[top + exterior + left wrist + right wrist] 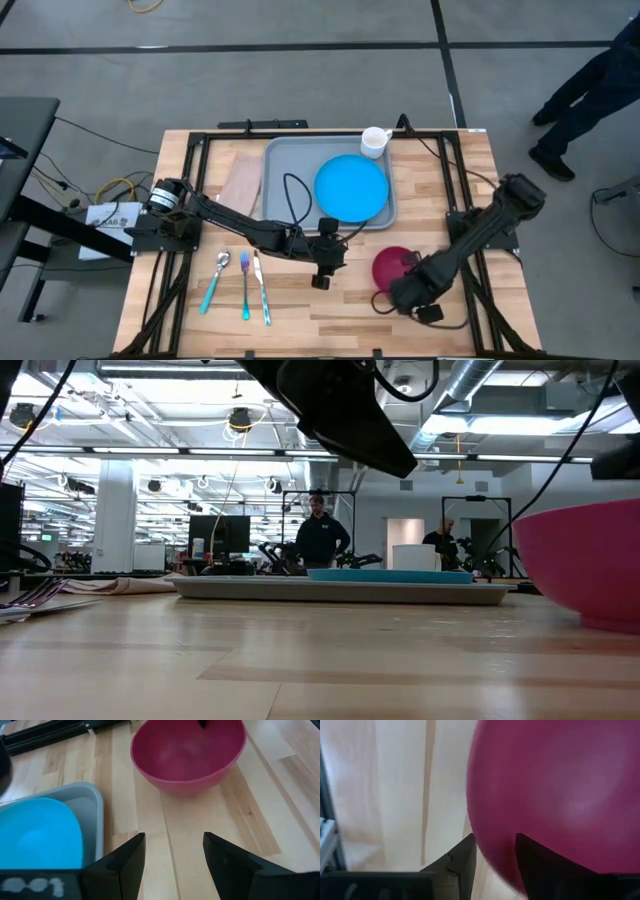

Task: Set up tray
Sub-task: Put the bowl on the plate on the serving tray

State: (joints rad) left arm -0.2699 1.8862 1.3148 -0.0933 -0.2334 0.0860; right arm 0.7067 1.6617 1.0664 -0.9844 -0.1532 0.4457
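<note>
The grey-blue tray [285,160] [95,805] lies flat at the table's far middle. A round blue plate [351,188] rests on it, and a white cup [375,141] stands at its far right corner. A magenta bowl [392,265] [590,560] stands on the wood, near and right of the tray. My left gripper [321,280] [174,865] hovers open just off the tray's near edge and points at the bowl [187,755]. My right gripper [392,295] [495,865] is open at the bowl's near side, its fingers on either side of the bowl's edge [480,845]. My right gripper has one finger [540,865] in front of the bowl's wall and the other [462,860] beside it. I cannot tell whether either one touches the bowl. The bowl stands upright with its base on the table.
A spoon, a fork and a knife [243,285] lie side by side near the table's near left. A tan cloth [241,180] lies left of the tray. Black frame rails run along the table's sides. People stand in the room beyond the far edge.
</note>
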